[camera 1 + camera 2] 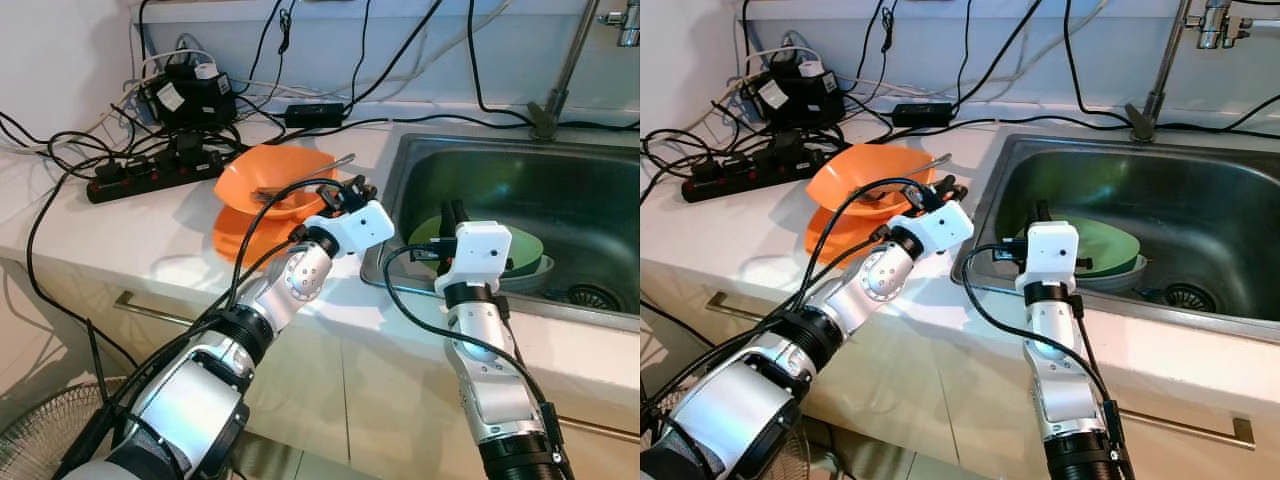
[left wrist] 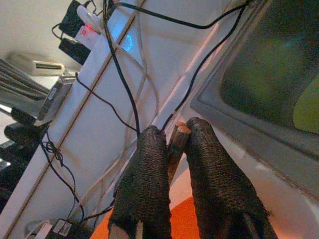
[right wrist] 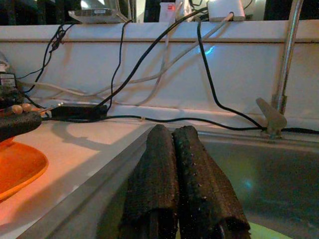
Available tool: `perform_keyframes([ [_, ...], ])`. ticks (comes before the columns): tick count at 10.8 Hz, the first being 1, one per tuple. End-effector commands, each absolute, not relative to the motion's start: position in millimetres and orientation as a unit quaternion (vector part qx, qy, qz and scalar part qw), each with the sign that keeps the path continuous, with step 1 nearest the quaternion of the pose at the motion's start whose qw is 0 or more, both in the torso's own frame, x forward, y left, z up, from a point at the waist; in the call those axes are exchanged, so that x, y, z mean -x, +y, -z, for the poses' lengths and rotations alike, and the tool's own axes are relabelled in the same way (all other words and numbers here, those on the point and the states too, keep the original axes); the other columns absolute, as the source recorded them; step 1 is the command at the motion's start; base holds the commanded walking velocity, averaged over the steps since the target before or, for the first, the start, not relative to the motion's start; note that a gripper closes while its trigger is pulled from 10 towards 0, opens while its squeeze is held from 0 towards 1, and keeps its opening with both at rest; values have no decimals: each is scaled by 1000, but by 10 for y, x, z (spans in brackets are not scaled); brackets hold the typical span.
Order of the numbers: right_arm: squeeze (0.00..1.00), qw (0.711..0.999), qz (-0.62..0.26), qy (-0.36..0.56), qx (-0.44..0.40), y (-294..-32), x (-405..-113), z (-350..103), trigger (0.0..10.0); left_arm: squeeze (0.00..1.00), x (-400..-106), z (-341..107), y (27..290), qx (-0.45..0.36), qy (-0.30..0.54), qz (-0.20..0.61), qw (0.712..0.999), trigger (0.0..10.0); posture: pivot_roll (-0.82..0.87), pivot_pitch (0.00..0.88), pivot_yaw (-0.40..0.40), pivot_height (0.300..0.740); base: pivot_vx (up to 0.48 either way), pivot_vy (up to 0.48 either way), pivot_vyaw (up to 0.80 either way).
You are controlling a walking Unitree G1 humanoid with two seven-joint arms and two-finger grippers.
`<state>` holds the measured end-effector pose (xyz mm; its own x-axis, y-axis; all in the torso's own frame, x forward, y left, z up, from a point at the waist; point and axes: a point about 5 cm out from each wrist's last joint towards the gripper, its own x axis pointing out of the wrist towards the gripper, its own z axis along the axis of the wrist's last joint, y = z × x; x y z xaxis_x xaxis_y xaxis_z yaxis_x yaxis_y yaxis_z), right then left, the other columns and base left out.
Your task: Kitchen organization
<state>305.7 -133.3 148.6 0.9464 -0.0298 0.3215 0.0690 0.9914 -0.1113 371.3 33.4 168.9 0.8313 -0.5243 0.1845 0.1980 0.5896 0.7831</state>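
Chopsticks pinched in left gripper, over the orange bowls

L to R: our left gripper is clenched on what look like wooden chopsticks, held above the stacked orange bowls on the counter. Right gripper has fingers pressed together w/ nothing between, over the green plate in the sink. Sticks run along the fingers, sink lies to their right, so we reckon left arm's nearer.

**White counter, steel sink, cable clutter**

A white countertop is seen with a recessed stainless steel sink basin at the right. A chrome tap stem is mounted behind it. Black cables are draped over the pale wall ledge. A black power strip is laid at the left. Pale cabinet fronts are fitted below.
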Motion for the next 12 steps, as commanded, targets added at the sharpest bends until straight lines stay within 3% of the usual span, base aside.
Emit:
perform_keyframes([
  [1, 0, 984, 19, -168, 60, -1286, -3085, -1519, 10000, 0, -3743, -1715, 369, -406, -203, 197, 869, 0, 20, 0, 125, 740, 0, 0, 0],
  [7, 0, 984, 21, -168, 57, -1287, -3087, -1518, 10000, 0, -3750, -1788, 401, -422, -232, 178, 858, 0, 20, 0, 124, 740, 0, 0, 0],
  [8, 0, 984, 22, -167, 56, -1288, -3088, -1518, 10000, 0, -3751, -1883, 435, -440, -261, 156, 845, 2000, 20, 0, 125, 740, 0, 0, 0],
  [9, 0, 984, 22, -167, 56, -1287, -3089, -1518, 10000, 0, -3748, -1925, 450, -444, -273, 145, 841, 9686, 21, 0, 125, 740, 0, 0, 0],
  [12, 0, 984, 22, -167, 55, -1285, -3086, -1514, 10000, 0, -3669, -2155, 494, -453, -344, 106, 816, 10000, 24, 0, 125, 740, 0, 0, 0],
])
